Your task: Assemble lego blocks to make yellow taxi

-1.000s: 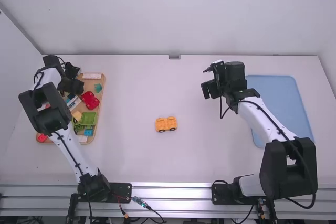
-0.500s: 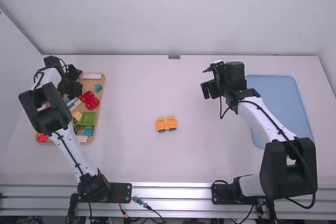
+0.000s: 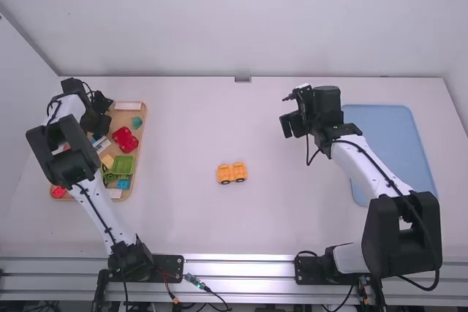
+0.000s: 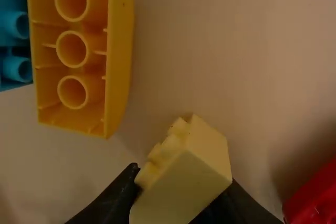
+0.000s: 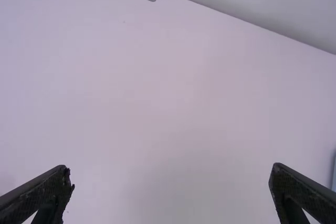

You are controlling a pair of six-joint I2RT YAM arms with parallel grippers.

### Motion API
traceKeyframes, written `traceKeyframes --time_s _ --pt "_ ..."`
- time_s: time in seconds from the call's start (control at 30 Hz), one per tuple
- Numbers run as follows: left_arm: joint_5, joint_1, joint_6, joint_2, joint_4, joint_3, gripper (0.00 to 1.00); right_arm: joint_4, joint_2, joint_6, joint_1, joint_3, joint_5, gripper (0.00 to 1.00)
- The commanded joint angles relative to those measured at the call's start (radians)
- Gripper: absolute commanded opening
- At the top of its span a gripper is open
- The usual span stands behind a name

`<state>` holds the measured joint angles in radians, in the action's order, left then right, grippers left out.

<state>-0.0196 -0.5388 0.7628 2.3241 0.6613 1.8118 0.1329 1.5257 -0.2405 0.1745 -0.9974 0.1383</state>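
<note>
Left end effector (image 3: 104, 102) shifted — block (image 4: 185, 182) clasped, wrist view

This looks to me like a robotics lab: my left arm (image 3: 92, 201) and right arm (image 3: 365, 167) stand at a metal rail (image 3: 238, 265), with loose cables (image 3: 217, 297) around their bases. A plain white wall (image 3: 241, 20) closes off the table (image 3: 292, 213) like a test booth, and toy blocks (image 3: 126, 139) sit in a tray (image 3: 143, 118) within my reach
</note>
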Motion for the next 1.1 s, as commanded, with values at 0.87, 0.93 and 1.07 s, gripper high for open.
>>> traceKeyframes --time_s 0.87,0.93,1.07 --pt "0.030 -0.005 -0.210 -0.029 0.005 -0.017 0.32 0.000 0.008 -0.002 0.004 -0.024 -0.004 0.99" --pt "0.030 -0.005 -0.274 -0.029 0.005 -0.017 0.33 0.000 0.008 -0.002 0.004 -0.024 -0.004 0.99" --pt "0.029 -0.005 -0.396 -0.029 0.012 -0.017 0.40 0.000 0.008 -0.002 0.004 -0.024 -0.004 0.99"
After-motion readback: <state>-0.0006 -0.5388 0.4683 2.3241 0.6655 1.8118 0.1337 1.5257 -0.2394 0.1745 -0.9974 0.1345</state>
